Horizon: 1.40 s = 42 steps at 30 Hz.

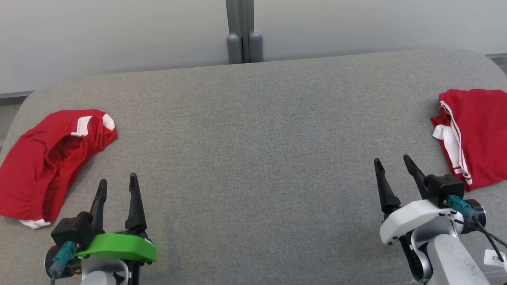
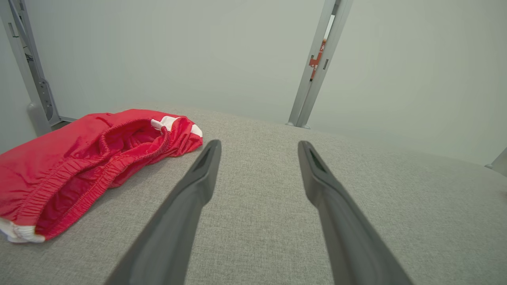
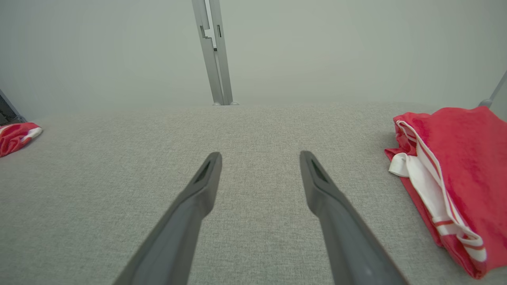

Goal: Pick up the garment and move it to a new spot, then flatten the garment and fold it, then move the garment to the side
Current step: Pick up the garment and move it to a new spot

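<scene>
Where head view ends, folded garment point(image 1: 483, 130) cut off.

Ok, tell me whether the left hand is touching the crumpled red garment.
Apart. In the head view, bare grey cushion shows between the left hand and the crumpled red garment.

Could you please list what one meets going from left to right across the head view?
Crumpled red garment, left tool, grey post at the back, right tool, folded red garment.
</scene>
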### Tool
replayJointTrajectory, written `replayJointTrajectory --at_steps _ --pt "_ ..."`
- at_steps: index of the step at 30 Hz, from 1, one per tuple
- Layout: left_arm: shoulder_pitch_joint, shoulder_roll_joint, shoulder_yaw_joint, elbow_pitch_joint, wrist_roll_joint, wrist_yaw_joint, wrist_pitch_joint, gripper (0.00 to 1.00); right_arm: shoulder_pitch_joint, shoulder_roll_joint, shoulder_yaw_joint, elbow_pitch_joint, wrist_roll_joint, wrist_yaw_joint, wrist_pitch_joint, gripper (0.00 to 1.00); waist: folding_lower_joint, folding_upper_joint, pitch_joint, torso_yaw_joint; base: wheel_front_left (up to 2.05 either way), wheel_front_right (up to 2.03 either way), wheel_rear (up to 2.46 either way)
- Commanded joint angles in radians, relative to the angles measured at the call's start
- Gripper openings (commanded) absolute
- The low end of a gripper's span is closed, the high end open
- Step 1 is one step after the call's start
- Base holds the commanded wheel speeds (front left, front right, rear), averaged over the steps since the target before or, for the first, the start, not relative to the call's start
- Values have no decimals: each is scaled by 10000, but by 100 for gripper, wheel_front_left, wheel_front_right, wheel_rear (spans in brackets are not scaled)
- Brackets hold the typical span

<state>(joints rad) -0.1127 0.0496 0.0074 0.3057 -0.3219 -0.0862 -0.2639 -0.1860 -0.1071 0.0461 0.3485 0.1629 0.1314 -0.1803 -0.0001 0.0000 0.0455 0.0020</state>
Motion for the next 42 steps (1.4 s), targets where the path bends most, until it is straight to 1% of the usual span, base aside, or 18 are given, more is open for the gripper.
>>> replayJointTrajectory --at_steps 1,7,11,15,19,30,36,42 --pt "-23 22 4 0 -13 11 -1 100 -18 15 -71 -62 -132 -13 33 100 1 0 25 24 0 0 0" --pt "-116 22 -83 54 42 -56 -1 100 -74 80 -232 -132 -226 -13 135 100 1 0 107 184 0 0 0" --pt "-171 23 24 5 97 -58 1 100 -134 112 -85 -287 -252 -13 225 100 1 0 153 426 0 0 0" --pt "-165 23 -20 25 61 -53 1 100 -60 83 -88 -433 -248 -13 306 100 1 0 115 932 0 0 0" --pt "-131 25 -100 31 43 -7 1 100 27 51 -91 -546 -243 -13 384 100 1 0 95 1632 0 0 0" --pt "215 26 288 -63 102 36 -1 100 138 105 47 -642 -253 -13 446 100 1 0 69 3367 0 0 0" --pt "328 25 436 -102 159 55 1 100 227 163 18 -678 -313 -13 505 100 1 0 83 3939 0 0 0" --pt "434 25 601 -162 147 57 -1 100 268 198 91 -706 -336 -13 543 100 1 0 96 4153 0 0 0"
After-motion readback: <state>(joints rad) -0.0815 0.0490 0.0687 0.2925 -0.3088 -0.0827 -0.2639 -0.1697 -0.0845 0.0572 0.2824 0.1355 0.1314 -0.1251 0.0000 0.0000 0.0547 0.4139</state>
